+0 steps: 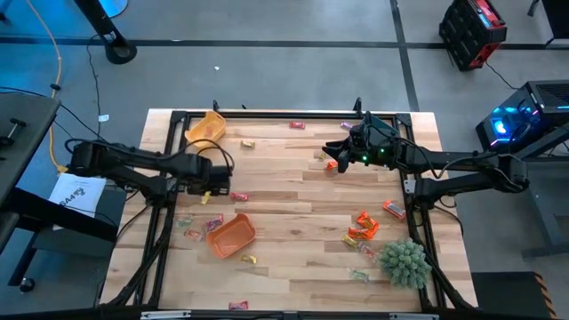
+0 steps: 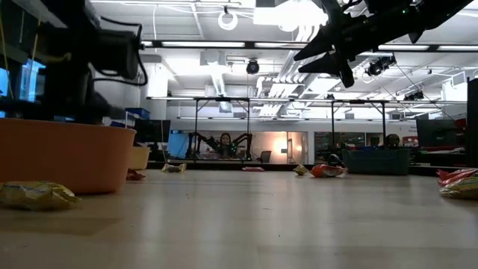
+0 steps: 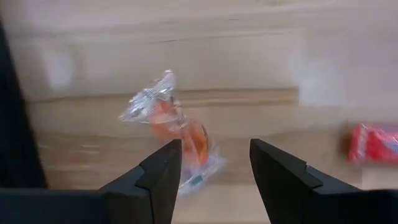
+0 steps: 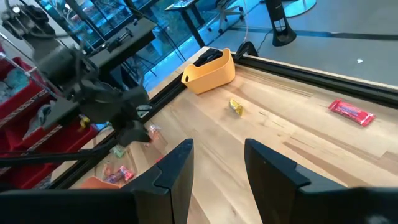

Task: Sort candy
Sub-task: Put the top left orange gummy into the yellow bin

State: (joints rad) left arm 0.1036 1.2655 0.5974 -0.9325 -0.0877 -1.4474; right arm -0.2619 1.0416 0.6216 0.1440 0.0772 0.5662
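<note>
L gripper [image 3: 211, 168] spread, orange candy [image 3: 180, 130] off-centre lower-mid frame; risk: finger nudges wrapper away. R gripper [image 4: 217, 165] spread, empty.

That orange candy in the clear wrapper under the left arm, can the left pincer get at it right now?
Probably yes. The left pincer hangs open right over the orange candy, which lies alone on bare wood. The nearest red candy lies well aside, so nothing blocks the way down.

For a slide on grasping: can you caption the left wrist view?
Left gripper, fingers open, poised over an orange candy in clear wrapper on the wooden table.
</note>
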